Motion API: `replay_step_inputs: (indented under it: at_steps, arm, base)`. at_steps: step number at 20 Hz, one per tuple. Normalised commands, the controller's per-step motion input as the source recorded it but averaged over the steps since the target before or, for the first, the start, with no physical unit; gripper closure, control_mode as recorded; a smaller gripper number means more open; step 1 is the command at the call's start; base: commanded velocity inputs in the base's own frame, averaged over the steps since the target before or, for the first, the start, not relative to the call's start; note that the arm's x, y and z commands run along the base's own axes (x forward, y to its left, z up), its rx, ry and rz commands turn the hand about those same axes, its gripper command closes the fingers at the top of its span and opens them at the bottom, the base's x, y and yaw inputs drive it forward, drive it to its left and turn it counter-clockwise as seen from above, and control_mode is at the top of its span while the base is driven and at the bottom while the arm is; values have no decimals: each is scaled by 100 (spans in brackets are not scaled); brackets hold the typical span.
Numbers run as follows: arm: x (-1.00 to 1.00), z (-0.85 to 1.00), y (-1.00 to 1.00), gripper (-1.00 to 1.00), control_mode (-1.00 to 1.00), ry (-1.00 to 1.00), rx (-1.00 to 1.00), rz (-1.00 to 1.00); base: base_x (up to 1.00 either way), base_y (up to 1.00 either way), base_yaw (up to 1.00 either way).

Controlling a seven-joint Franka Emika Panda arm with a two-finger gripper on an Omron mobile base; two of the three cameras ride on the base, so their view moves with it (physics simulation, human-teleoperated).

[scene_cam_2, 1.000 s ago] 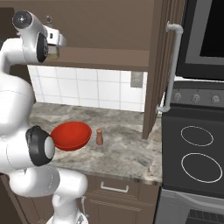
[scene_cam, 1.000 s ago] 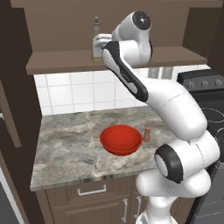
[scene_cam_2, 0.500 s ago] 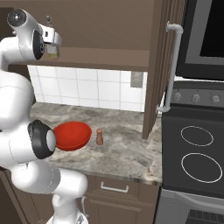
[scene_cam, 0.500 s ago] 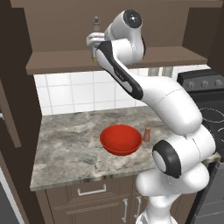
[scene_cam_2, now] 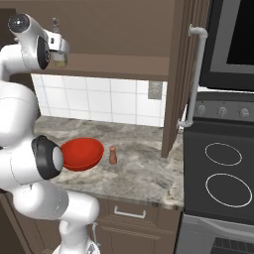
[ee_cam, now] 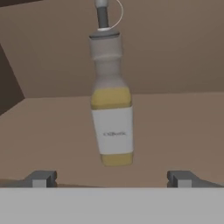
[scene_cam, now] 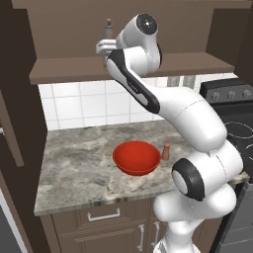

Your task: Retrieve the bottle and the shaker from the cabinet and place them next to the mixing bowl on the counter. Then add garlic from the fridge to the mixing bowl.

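Bottle (ee_cam: pixel 111 118) is up on the cabinet shelf (scene_cam: pixel 197 63), standing upright, with yellowish liquid inside, a white label, a grey cap and a thin pourer on top. From the hand view it sits dead centre ahead of the gripper (ee_cam: pixel 111 178), and the jaws are spread as wide as they go, one tip either side of the bottle with clear air between them and it, so nothing's gripped. In the left base view you just catch the bottle's top (scene_cam: pixel 108 27) poking up behind the hand; in the right base view it's (scene_cam_2: pixel 56 37) mostly tucked behind the wrist.

Down below the shelf, the red mixing bowl (scene_cam: pixel 137 157) sits on the grey stone table (scene_cam: pixel 74 165), roughly under where the bottle stands. Shaker (scene_cam: pixel 166 151), a small brownish one, stands upright just beside the bowl on the side toward the stove (scene_cam_2: pixel 223 173), close but not touching. Cabinet door (scene_cam_2: pixel 179 79) hangs open on that same side of the bowl, between it and the stove. White tiles (scene_cam: pixel 79 106) run along the wall behind the bowl.
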Motion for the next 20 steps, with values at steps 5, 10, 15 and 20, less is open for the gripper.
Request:
replay_step_inputs:
  at_steps: [5, 10, 15, 20]
  arm:
    - [17, 0, 0, -100, -100, 0, 0, 0]
    - [20, -1, 0, -100, -100, 0, 0, 0]
    - [18, -10, 0, -100, -100, 0, 0, 0]
    - [16, -9, 0, -100, -100, 0, 0, 0]
  base:
    - [0, 0, 0]
    - [0, 0, 0]
    - [0, 0, 0]
    - [0, 0, 0]
